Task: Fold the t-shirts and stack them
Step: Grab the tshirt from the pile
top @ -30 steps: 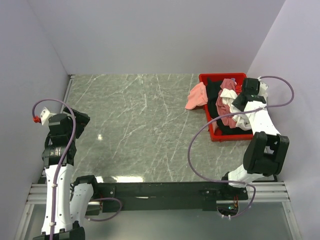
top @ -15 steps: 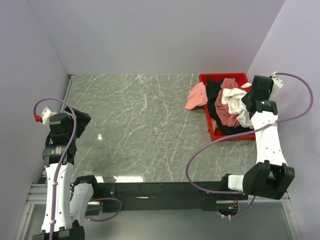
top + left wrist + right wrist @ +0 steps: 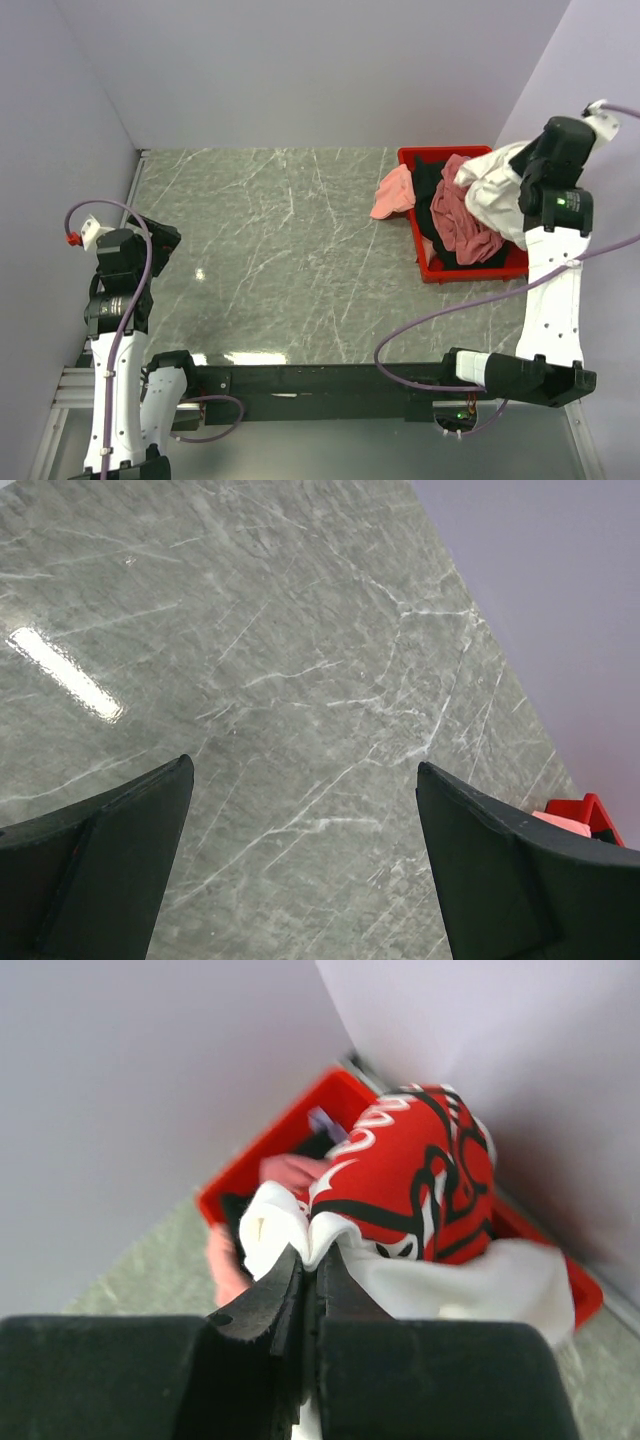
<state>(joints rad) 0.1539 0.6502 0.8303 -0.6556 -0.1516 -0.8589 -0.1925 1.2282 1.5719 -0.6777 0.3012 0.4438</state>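
My right gripper is shut on a fold of the white t-shirt with the red-and-white graphic and holds it lifted above the red bin. In the top view the white t-shirt hangs from the right gripper over the bin's far right. A dusty rose t-shirt and a black one lie in the bin. A light pink t-shirt hangs over the bin's left rim onto the table. My left gripper is open and empty over the bare marble at the far left.
The red bin stands at the table's back right, close to the right wall. The grey marble table stretches between both arms. Walls close the table at the back and on both sides. A purple cable loops from the right arm.
My right gripper has risen up and to the right, pulling the white t-shirt up out of the bin. The left arm has not moved.
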